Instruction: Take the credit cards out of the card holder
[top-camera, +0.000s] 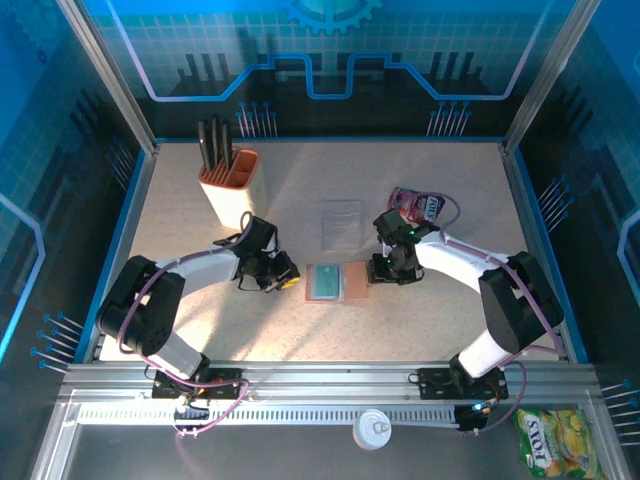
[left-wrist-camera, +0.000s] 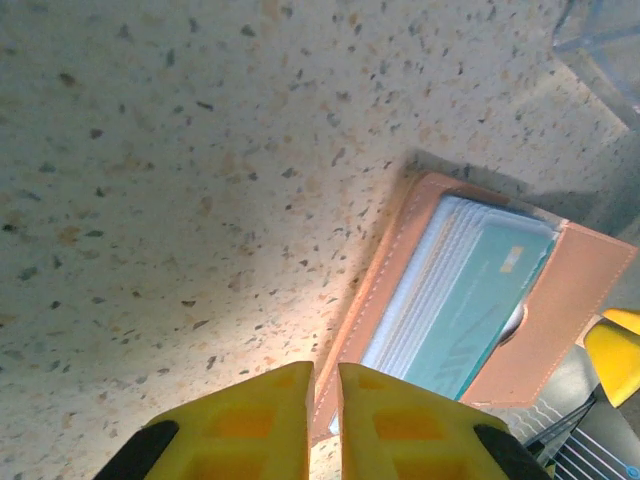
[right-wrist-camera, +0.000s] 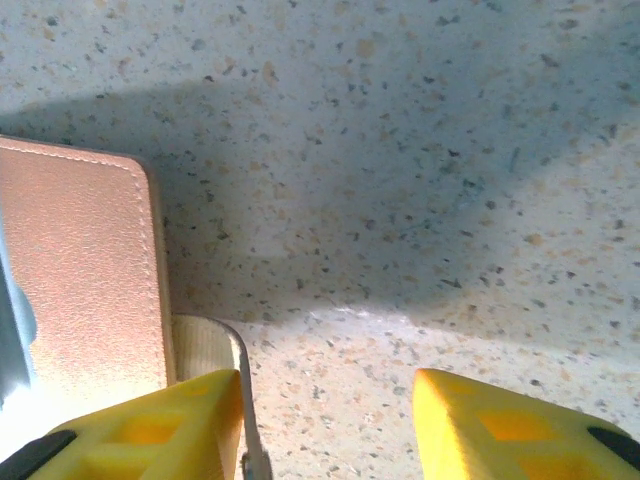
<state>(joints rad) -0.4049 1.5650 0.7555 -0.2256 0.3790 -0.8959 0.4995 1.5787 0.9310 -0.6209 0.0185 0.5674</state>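
The card holder (top-camera: 356, 283) lies open on the table between my two grippers, brown leather outside, pale pockets inside. A teal credit card (top-camera: 325, 282) sits in its left half; in the left wrist view this card (left-wrist-camera: 480, 300) is tucked into the stacked pockets of the card holder (left-wrist-camera: 580, 300). My left gripper (top-camera: 285, 278) is at the holder's left edge, its yellow fingers (left-wrist-camera: 250, 425) nearly touching, nothing visible between them. My right gripper (right-wrist-camera: 330, 400) stands open on bare table just right of the holder's brown flap (right-wrist-camera: 80, 270), a cream strap (right-wrist-camera: 210, 345) beside its left finger.
An orange-and-cream knife block (top-camera: 228, 185) stands at the back left. A clear plastic case (top-camera: 340, 222) lies just behind the holder. A purple snack pouch (top-camera: 418, 205) sits behind the right arm. A yellow bag (top-camera: 560, 440) and white lid (top-camera: 372, 430) lie off the front rail.
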